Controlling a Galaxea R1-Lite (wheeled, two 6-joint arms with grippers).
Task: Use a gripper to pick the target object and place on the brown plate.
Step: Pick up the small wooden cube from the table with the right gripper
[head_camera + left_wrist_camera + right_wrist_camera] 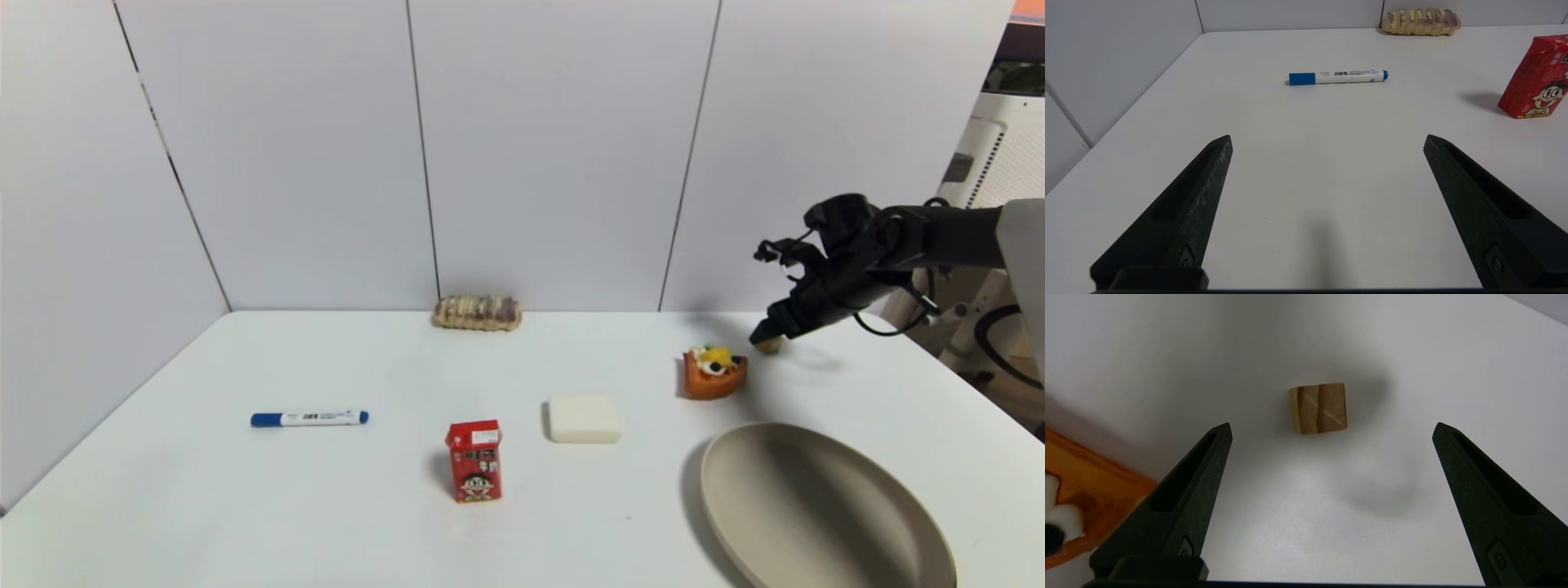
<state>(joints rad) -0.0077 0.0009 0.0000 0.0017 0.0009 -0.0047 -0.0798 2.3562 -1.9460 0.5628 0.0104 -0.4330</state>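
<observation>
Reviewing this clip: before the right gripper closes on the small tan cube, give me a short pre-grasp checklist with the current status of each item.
1. Right gripper open wide enough for the tan cube: ok, both fingers are spread well apart.
2. Cube centred between the fingers: ok sideways, but in the right wrist view it lies beyond the fingertips, so not yet enclosed.
3. Cube free of neighbours: ok, the cake slice sits beside it, apart.
4. Gripper height above the table: ok, the fingers are low, close to the table top.
5. Brown plate free to receive: ok, nothing lies on it.
6. Left gripper out of the way: ok, open over the table's left side near the blue marker.
</observation>
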